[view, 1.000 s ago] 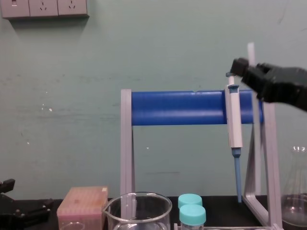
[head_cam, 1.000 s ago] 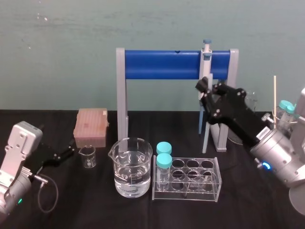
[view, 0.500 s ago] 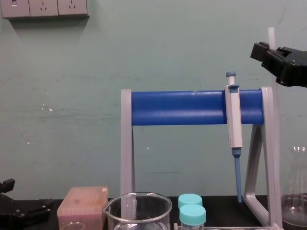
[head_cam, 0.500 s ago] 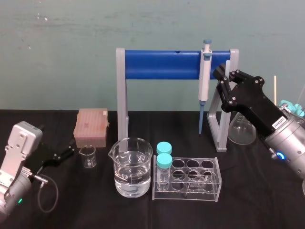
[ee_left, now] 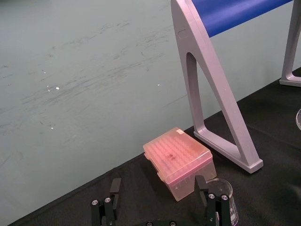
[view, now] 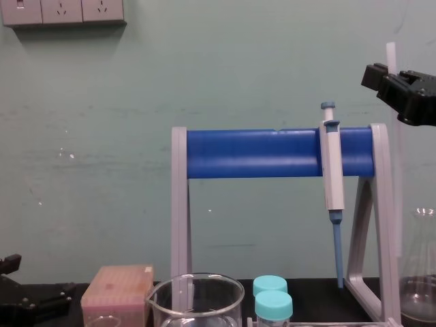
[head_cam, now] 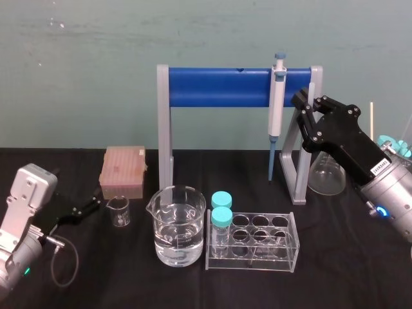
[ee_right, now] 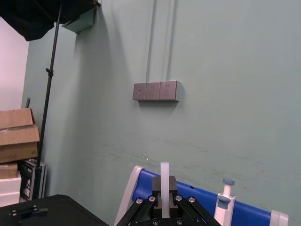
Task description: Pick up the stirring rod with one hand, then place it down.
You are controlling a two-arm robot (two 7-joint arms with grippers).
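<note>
Translucent stirring rod (ee_right: 164, 170) stands upright, clamped in right pincer (ee_right: 164, 190); left pincer (ee_left: 157, 183) parked, spread; arm label (head_cam: 378, 165) illegible.

Head view looks down, chest view level — both share the blue rack (head_cam: 219, 87).

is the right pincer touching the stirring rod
Touching. The right wrist view shows the stirring rod clamped between the right pincer's fingers; left pincer idle at left.
</note>
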